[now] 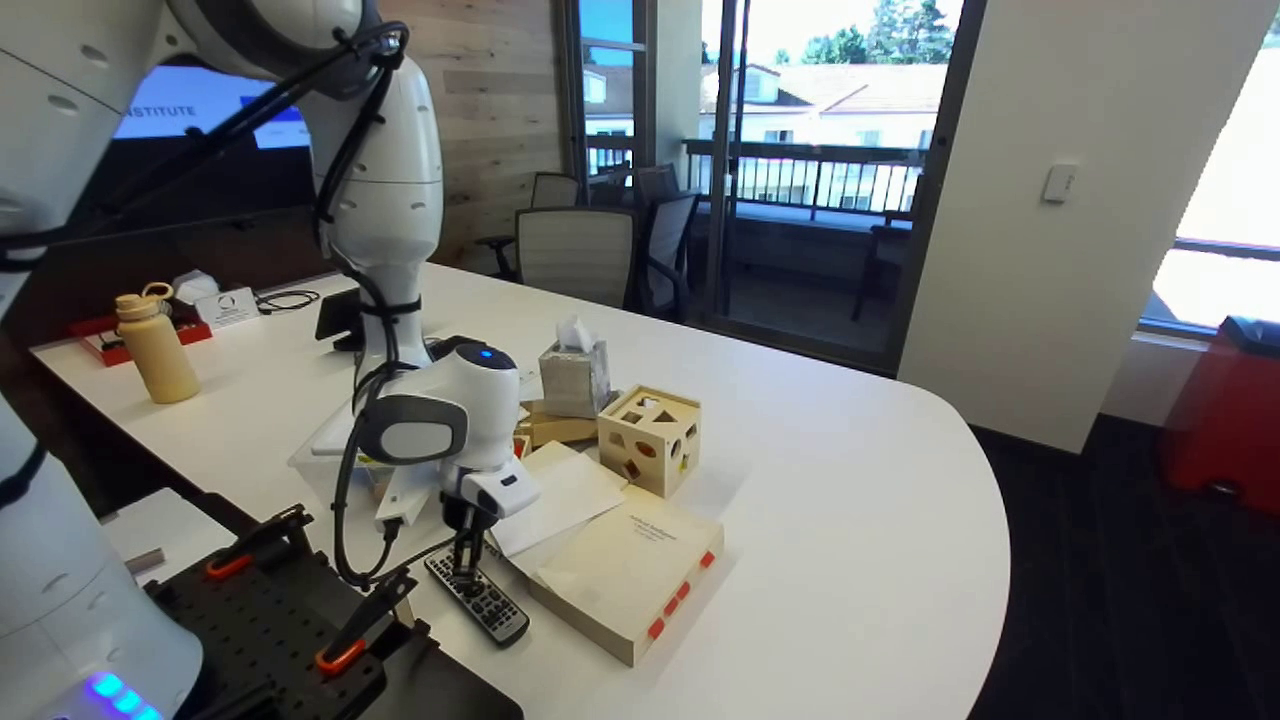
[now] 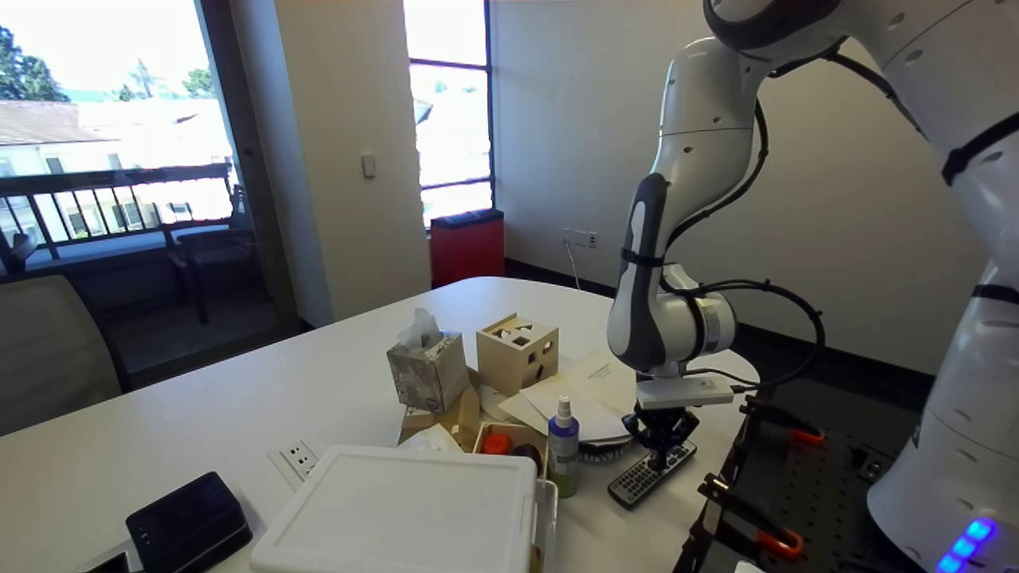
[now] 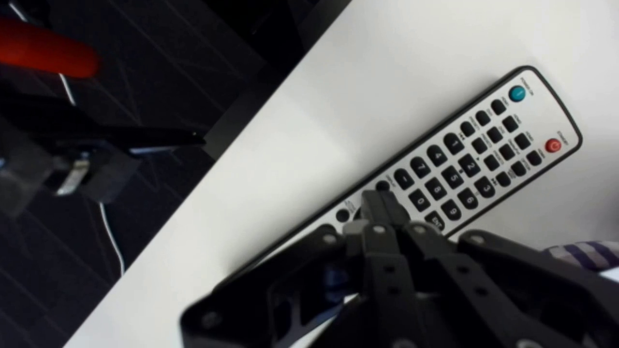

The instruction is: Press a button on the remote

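The remote is a slim oblong with a silver face, black edges, rows of black buttons, a blue-green button and a red one at one end. It lies flat on the table in both exterior views. My gripper is shut with its fingertips together and nothing between them. The tips point down over the middle of the remote, by the number keys, and hide the round pad there. In both exterior views the gripper is at the remote's surface; I cannot tell whether it touches.
A thick cream book with red tabs lies beside the remote. A spray bottle, a lidded white box, a wooden shape cube and a tissue box stand near. The black mount plate with orange clamps borders the table edge.
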`<action>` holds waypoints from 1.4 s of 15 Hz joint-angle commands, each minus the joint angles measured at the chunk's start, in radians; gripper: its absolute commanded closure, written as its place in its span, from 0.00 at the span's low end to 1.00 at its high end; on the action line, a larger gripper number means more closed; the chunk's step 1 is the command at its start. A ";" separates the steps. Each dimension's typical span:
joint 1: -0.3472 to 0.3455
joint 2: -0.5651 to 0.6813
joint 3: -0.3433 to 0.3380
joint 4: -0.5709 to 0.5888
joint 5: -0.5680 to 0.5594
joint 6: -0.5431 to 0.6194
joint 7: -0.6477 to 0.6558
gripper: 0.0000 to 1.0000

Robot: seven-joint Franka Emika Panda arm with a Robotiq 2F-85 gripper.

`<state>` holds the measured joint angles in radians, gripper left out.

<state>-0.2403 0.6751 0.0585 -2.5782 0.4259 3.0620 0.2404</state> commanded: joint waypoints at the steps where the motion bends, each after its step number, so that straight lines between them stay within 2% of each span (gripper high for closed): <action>1: -0.001 0.023 0.001 0.005 -0.012 0.044 0.015 1.00; 6: -0.010 0.038 0.010 0.005 -0.015 0.083 0.019 1.00; 21: -0.006 0.086 -0.002 0.021 -0.029 0.097 0.016 1.00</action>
<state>-0.2398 0.7015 0.0590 -2.5760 0.4183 3.1207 0.2415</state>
